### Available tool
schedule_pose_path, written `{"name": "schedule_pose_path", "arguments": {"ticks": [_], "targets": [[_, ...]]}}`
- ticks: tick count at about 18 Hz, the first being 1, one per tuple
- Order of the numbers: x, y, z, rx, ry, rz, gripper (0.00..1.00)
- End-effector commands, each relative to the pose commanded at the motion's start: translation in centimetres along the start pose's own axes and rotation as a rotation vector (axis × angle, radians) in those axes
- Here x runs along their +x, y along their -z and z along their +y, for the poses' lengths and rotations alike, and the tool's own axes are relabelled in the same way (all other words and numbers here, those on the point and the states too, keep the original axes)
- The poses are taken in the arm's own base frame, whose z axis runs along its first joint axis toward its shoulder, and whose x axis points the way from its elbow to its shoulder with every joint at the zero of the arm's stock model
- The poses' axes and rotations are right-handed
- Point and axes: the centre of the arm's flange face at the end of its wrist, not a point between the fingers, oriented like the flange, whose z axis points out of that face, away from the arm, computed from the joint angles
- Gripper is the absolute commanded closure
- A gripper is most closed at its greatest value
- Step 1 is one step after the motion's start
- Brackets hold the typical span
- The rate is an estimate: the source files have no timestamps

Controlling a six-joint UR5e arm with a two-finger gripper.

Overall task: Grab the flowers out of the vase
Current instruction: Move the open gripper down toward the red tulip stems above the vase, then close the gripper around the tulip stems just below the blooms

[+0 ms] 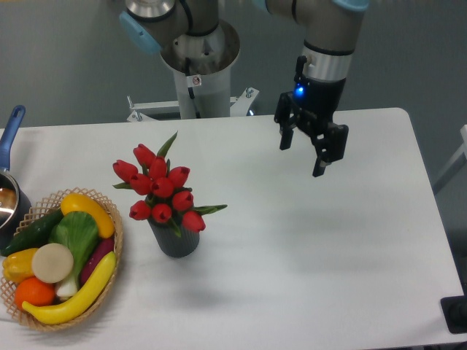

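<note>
While hanging above the white table point(350, 240), well apart from the flowers point(162, 191) and up to their right, gripper point(303, 157) showed fingers spread and nothing between them. Stood untouched, those red tulips, stems down in the dark grey ribbed vase point(175, 240), near the table's left-centre and just beside the wicker basket point(115, 257) of toy fruit and vegetables. Judged the step in hand as the approach, with no grasp yet begun.

Called for travel leftward first at height, then a descent over the bunch, since coming in low risked sweeping the buds sideways or tipping the small vase. Best aimed below the buds, where stems and leaves gather just above the vase mouth; closing on the buds themselves seemed likely to splay them and slip. Needed the jaws kept wide, as the bunch spread broader than the vase. Could not tell from this view how tightly the stems sat inside, so advised a straight vertical lift, slow, watching whether the vase rose too. Advised also keeping clear of the basket rim and of the blue-handled pot point(10, 182) at the far left edge.
</note>
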Motion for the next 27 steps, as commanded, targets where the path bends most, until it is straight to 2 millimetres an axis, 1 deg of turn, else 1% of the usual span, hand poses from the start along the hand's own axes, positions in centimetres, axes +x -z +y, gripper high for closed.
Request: {"name": "schedule_pose_path", "arguments": {"ticks": [3,5,7,10,12,16,17,18,20,22,27], "targets": [[1.3,-1.3,-0.1,0.054,0.094,0.032,0.00],[1.9,-2.3,-1.3,0.098,0.139,0.058,0.00],[2.8,-3.5,-1.4,0.157,0.182,0.086,0.00],[3.0,-4.5,-2.4,0.318,0.274,0.124,0.00],[3.0,-5.1,-2.5,0.351,0.312,0.140,0.00],[4.0,-6.0,-4.5,0.366,0.307,0.179,0.00],[4.3,-6.5,-5.1,0.364,0.312,0.195,0.00],[4.9,-7.5,-5.6,0.362,0.315,0.218,0.00],[5.2,-8.2,-6.3,0.363,0.290,0.223,0.00],[5.7,-9.2,-7.7,0.369,0.256,0.233,0.00],[6.4,-9.6,-8.5,0.372,0.236,0.244,0.00]]}}
